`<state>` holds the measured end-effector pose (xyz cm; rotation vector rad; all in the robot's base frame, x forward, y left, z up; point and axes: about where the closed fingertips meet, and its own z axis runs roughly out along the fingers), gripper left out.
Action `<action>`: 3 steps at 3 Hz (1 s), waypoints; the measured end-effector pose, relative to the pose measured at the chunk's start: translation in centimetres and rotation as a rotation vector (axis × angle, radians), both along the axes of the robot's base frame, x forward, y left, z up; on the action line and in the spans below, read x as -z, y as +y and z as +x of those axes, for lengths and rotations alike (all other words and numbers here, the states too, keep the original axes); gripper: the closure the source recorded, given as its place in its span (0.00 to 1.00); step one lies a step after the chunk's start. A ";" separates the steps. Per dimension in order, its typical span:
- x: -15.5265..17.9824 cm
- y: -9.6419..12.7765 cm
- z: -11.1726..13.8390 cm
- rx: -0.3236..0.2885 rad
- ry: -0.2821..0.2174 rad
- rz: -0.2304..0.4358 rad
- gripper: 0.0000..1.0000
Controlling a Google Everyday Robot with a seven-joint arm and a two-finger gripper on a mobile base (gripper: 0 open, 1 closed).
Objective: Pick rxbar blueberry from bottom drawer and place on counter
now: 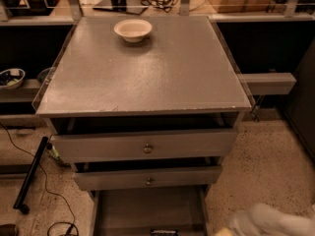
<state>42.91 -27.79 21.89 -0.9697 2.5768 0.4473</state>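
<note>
The bottom drawer (147, 208) is pulled out below the two knobbed drawers and shows its flat grey floor. The rxbar blueberry (164, 232), a small dark bar with pale marks, lies on that floor at the picture's bottom edge. My white arm (268, 222) comes in from the bottom right corner. My gripper (220, 231) shows only as a tan tip at the bottom edge, just right of the drawer's right wall and apart from the bar. The counter (147, 77) is a large grey square top above the drawers.
A white bowl (133, 29) stands at the counter's back. Clear acrylic rims (49, 75) line the counter's sides. Side shelves hold a bowl (11, 77) on the left. A black rod (30, 173) and cable (47, 191) lie on the floor at left.
</note>
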 end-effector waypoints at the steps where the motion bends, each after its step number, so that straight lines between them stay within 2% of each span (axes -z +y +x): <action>1: -3.4 -12.4 -6.8 0.303 0.017 0.008 0.00; 2: -4.8 -18.7 -11.1 0.467 0.029 0.021 0.00; 3: -4.9 -19.2 -11.6 0.480 0.029 0.022 0.00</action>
